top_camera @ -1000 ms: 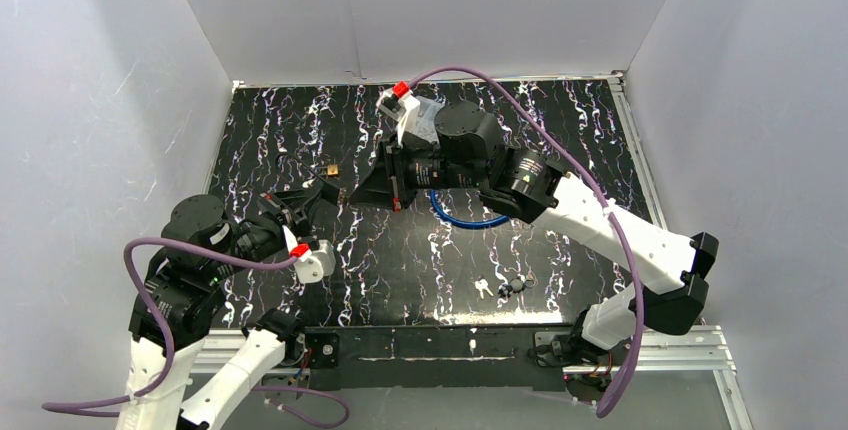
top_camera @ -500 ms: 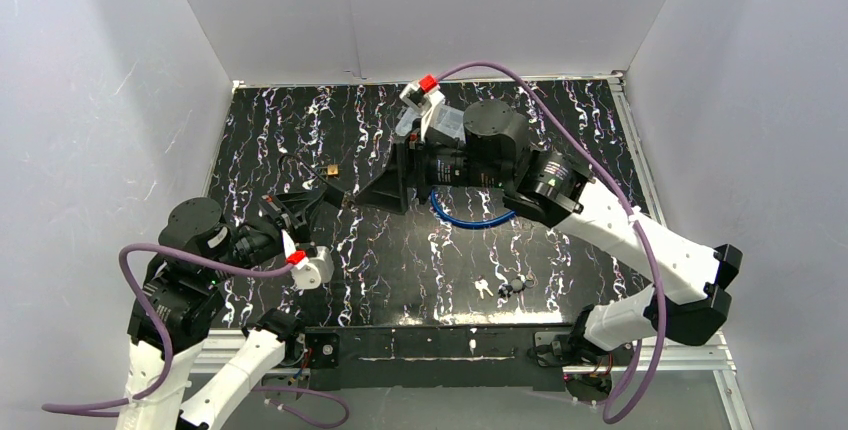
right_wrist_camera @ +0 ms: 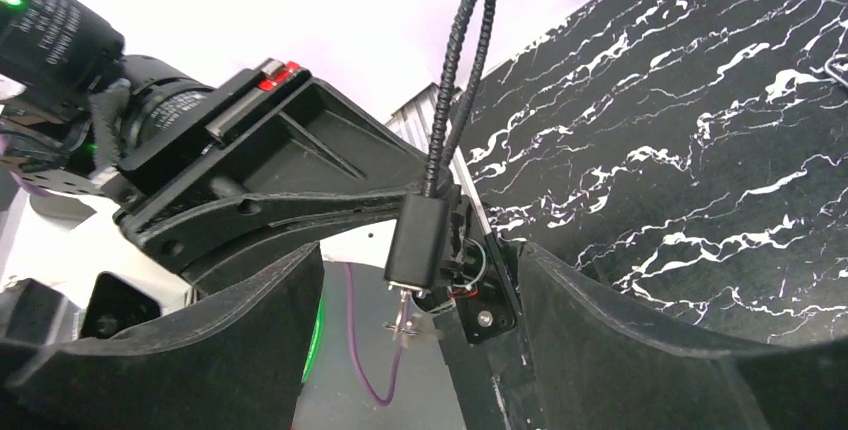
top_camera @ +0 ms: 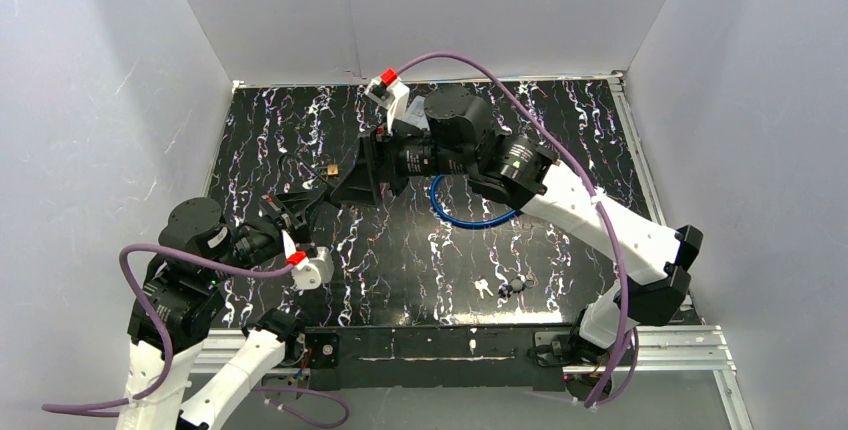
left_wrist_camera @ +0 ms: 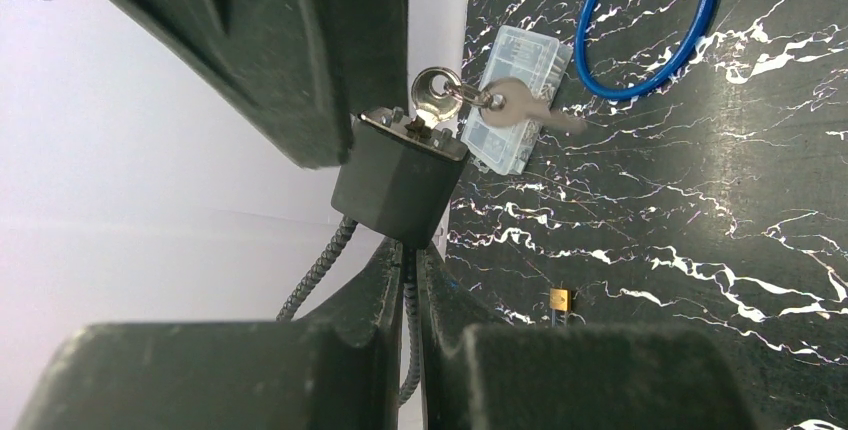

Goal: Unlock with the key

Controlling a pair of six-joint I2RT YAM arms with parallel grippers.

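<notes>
A black cable lock [left_wrist_camera: 400,185] hangs in the air, its braided cable [right_wrist_camera: 450,80] looping above the body [right_wrist_camera: 418,240]. My left gripper [left_wrist_camera: 410,280] is shut on the cable just above the body. A silver key [left_wrist_camera: 432,100] sits in the keyhole, and a second key [left_wrist_camera: 520,105] dangles from its ring. My right gripper [right_wrist_camera: 418,270] is open, its fingers [right_wrist_camera: 620,340] standing on either side of the lock's key end without touching it. From above, the two grippers [top_camera: 305,202] [top_camera: 345,185] meet left of centre, hiding the lock.
A blue ring [top_camera: 470,218] lies on the black marbled table [top_camera: 560,130] under the right arm. A clear plastic box [left_wrist_camera: 515,100] lies near it. A small gold piece [top_camera: 329,167] sits by the grippers. Loose keys [top_camera: 485,287] and a small black part [top_camera: 517,283] lie near the front.
The right gripper has opened wide, turned its wrist and moved left, so its fingers now straddle the lock. The left arm has held still with the cable.
</notes>
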